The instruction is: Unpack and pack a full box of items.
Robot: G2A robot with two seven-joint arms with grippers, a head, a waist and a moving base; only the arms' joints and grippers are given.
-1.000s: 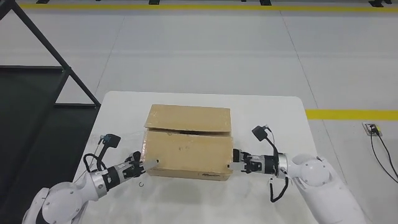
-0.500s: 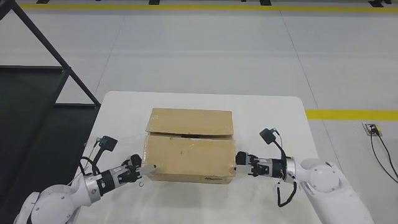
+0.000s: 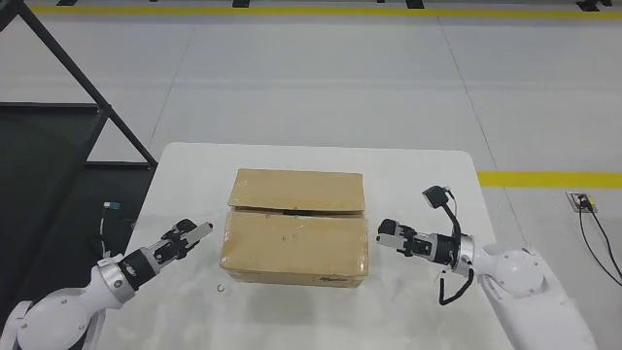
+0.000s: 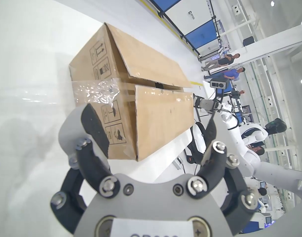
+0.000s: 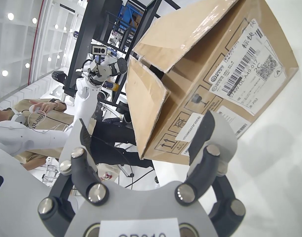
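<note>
Brown cardboard box [image 3: 296,238], flaps [image 3: 296,192] slightly ajar, crumpled tape [image 4: 96,91] at one end; left gripper [image 3: 197,228] and right gripper [image 3: 383,232] released.

1. From my console, the left arm [image 3: 73,311] and right arm [image 3: 515,277] wear glossy white rounded shells, black at the wrists.
2. Left pincer [image 4: 151,122] — white fingers, black pads [image 4: 94,127], black links, and a grey plate [image 4: 151,198] with silver screws.
3. Right pincer [image 5: 143,122] matches; a black cable [image 3: 443,290] loops beside its wrist.
</note>
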